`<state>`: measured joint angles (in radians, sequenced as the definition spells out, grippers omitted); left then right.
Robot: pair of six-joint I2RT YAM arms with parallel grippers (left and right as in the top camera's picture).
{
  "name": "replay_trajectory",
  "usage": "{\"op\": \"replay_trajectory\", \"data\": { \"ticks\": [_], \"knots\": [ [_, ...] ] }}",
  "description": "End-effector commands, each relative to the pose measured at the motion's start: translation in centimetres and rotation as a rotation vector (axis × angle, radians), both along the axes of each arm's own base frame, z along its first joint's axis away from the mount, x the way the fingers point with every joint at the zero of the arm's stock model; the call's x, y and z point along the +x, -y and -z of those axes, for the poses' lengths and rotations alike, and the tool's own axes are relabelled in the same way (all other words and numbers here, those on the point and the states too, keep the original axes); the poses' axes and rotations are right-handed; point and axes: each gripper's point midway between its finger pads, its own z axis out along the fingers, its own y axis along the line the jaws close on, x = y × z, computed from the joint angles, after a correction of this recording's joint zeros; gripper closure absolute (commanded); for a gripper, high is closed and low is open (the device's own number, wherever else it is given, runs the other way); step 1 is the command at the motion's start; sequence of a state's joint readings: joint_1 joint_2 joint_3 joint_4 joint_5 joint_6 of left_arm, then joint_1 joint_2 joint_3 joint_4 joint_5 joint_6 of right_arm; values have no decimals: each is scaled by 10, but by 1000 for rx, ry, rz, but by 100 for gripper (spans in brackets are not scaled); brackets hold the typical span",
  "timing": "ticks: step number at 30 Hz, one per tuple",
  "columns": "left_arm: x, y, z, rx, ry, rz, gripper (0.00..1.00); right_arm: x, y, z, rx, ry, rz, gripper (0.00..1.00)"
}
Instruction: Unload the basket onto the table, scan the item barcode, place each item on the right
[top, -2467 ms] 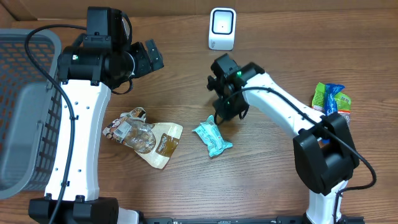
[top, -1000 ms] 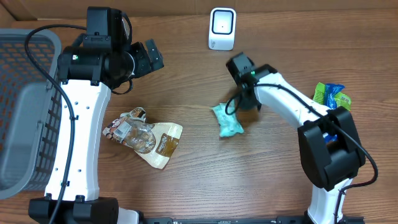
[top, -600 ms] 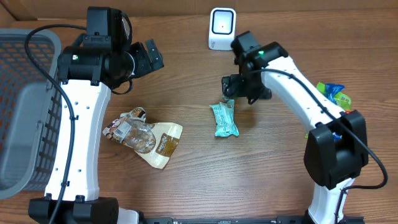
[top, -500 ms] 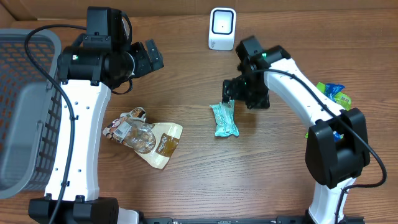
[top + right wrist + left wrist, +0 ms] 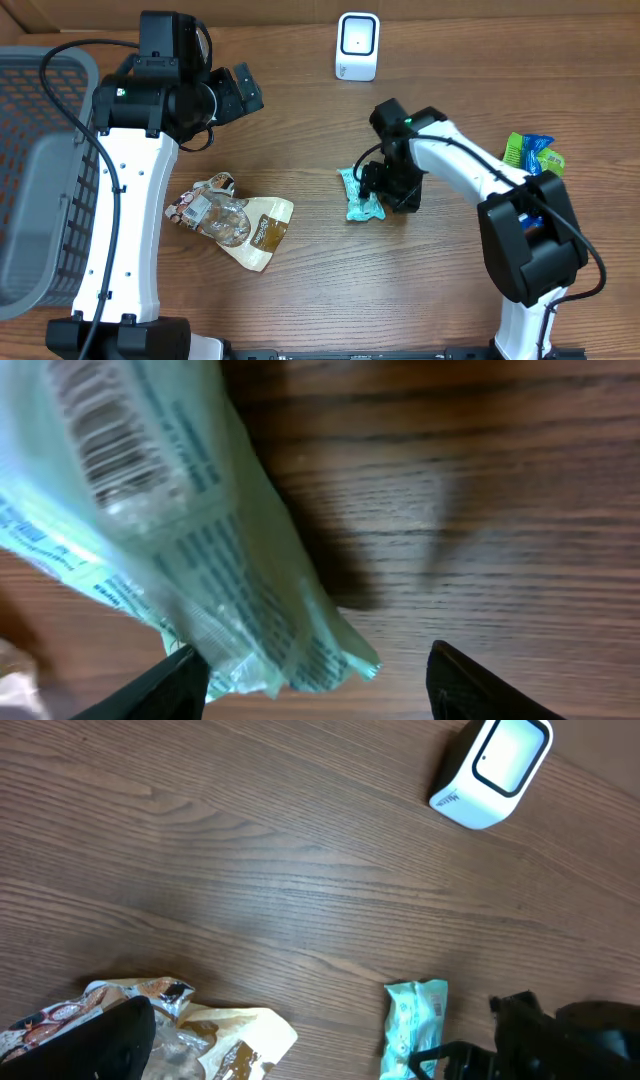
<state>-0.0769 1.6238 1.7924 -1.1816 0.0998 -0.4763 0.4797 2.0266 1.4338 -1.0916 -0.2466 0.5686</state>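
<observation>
Both right gripper (image 5: 315, 682) fingers (image 5: 165, 688) straddle the teal packet (image 5: 180, 540) (barcode showing)

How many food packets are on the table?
At least 4: a teal packet at the centre, a brown bag left of it, a green and a blue packet at the right edge. The right arm may hide more there.

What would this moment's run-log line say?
right gripper: jaws open over teal packet | barcode: facing up | packet on table, apart from scanner | left gripper: open

Teal packet (image 5: 190, 550) glossy crinkled plastic; table (image 5: 480, 500) matt wood grain.
</observation>
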Motion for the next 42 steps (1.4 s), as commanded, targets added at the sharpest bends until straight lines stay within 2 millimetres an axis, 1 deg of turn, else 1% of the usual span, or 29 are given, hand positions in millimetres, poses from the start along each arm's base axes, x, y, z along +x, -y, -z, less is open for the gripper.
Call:
{"op": "replay_trajectory", "data": {
  "ticks": [1,2,4,6,7,9,11,14,17,18,21,23,24,26,27,29,34,36,38,42],
  "knots": [
    [3,0,2,4,-3,-4,0,7,23,6,-152,77,-52,30],
    [3,0,2,4,-3,-4,1,9,29,6,-183,89,-64,30],
    [3,0,2,4,-3,-4,0,17,48,6,-289,133,-75,30],
    [3,0,2,4,-3,-4,0,29,71,3,-415,195,-81,29],
    [3,0,2,4,-3,-4,0,35,80,1,-467,225,-87,27],
    [3,0,2,4,-3,-4,0,51,95,-4,-552,294,-135,24],
    [3,0,2,4,-3,-4,0,66,99,-8,-593,355,-228,20],
    [3,0,2,4,-3,-4,0,89,98,-14,-625,435,-394,19],
    [3,0,2,4,-3,-4,0,108,96,-31,-653,505,-385,19],
    [3,0,2,4,-3,-4,0,112,94,-40,-647,522,-338,19],
    [3,0,2,4,-3,-4,0,113,89,-70,-576,530,-154,19],
    [3,0,2,4,-3,-4,1,106,81,-85,-451,498,-23,18],
    [3,0,2,4,-3,-4,0,102,77,-89,-385,476,38,18],
    [3,0,2,4,-3,-4,0,96,74,-92,-257,417,167,11],
    [3,0,2,4,-3,-4,0,95,72,-92,-199,387,211,8],
    [3,0,2,4,-3,-4,0,98,66,-87,-70,332,274,7],
    [3,0,2,4,-3,-4,0,111,57,-68,201,268,396,7],
    [3,0,2,4,-3,-3,0,112,53,-62,285,245,430,7],
    [3,0,2,4,-3,-4,0,109,53,-53,321,220,457,8],
    [3,0,2,4,-3,-4,0,96,58,-34,298,170,502,10]
  ]
}}
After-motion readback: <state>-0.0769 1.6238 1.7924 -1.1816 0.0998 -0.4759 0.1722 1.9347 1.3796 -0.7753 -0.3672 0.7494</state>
